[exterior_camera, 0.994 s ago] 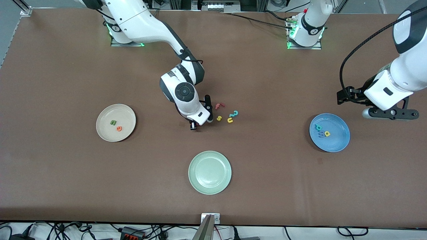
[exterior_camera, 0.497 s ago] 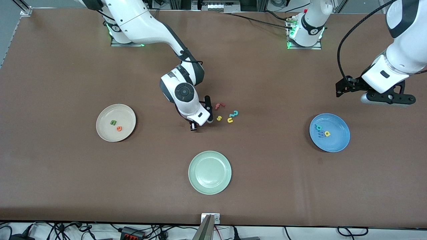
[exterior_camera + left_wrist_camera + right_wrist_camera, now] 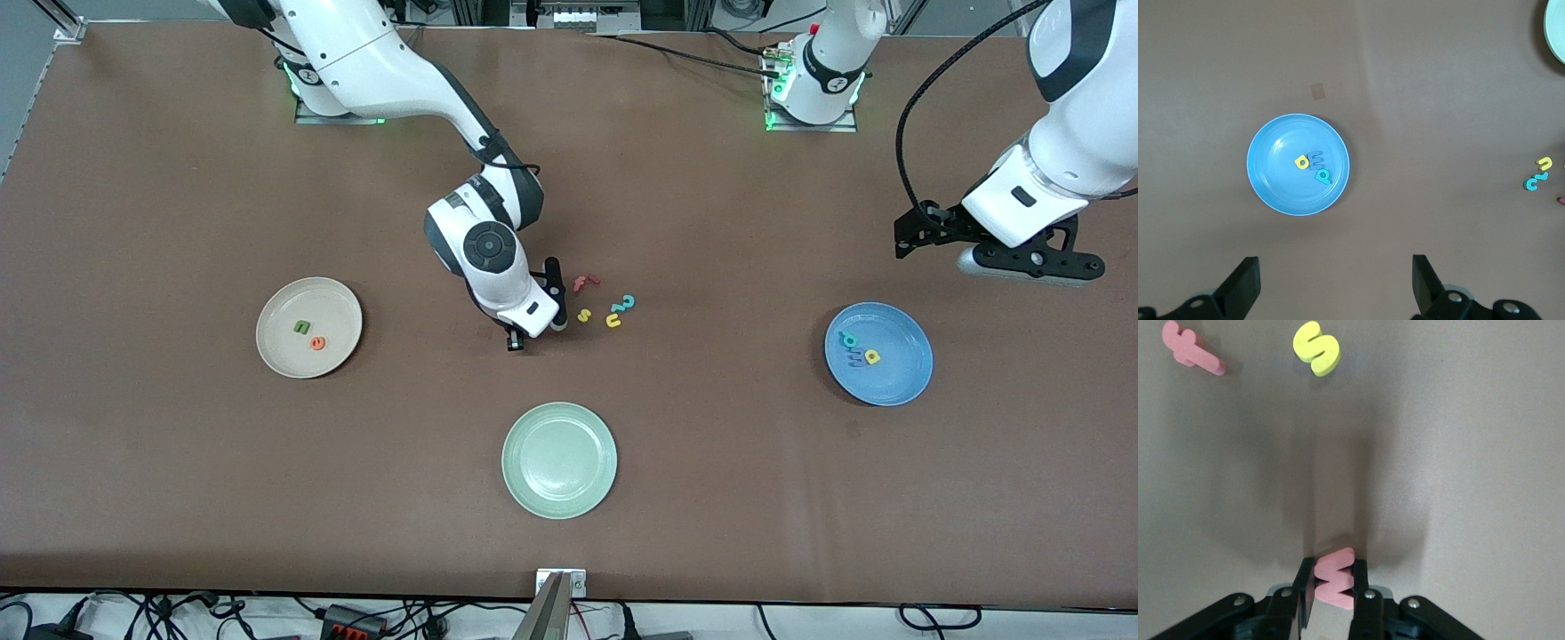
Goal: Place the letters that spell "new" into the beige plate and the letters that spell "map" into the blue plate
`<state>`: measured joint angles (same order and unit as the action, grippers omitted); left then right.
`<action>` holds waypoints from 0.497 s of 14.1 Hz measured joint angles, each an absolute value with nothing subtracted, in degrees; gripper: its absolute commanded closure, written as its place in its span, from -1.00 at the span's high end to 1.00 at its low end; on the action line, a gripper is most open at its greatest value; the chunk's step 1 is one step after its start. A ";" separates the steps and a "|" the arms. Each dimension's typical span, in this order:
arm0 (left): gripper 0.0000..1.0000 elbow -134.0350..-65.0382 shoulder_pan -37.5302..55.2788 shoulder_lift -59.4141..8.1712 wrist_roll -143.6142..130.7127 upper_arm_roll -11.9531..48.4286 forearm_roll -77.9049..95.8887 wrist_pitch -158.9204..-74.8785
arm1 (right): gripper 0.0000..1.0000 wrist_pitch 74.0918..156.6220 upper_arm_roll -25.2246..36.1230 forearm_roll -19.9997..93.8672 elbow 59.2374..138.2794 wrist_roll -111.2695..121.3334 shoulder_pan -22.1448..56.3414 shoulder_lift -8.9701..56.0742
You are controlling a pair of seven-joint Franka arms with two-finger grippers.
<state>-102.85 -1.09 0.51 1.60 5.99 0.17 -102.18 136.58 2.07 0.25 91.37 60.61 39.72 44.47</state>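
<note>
One letter remains: the pink w (image 3: 1335, 584), pinched flat between my right gripper (image 3: 1333, 585) fingers low over the table near the spare letters. Featherlight, squashy foam; I'd grip gently across its middle. My left gripper (image 3: 1331, 283) waits spread above the blue plate (image 3: 1265, 183).

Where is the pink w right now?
The pink w is pinched in the right gripper, low over the table's middle, beside the yellow s and red f.
</note>
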 measured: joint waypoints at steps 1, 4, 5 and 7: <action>1.00 -102.85 -1.17 0.50 1.63 6.01 0.17 -102.15 | -0.91 136.58 2.07 0.27 91.37 60.57 39.71 44.47; 1.00 -102.86 -1.41 0.31 1.63 6.02 0.17 -102.11 | -0.91 136.48 2.51 0.32 91.34 59.25 39.35 44.44; 1.00 -102.86 -1.44 0.24 1.64 6.02 0.17 -102.10 | -0.91 135.70 2.85 0.32 91.32 57.80 38.78 44.32; 1.00 -102.86 -1.45 0.24 1.64 6.04 0.17 -102.10 | -0.91 130.14 3.39 0.32 91.07 56.03 36.12 43.27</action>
<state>-102.86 -1.45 0.24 1.64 6.04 0.17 -102.10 130.14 3.39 0.32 91.07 56.03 36.12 43.27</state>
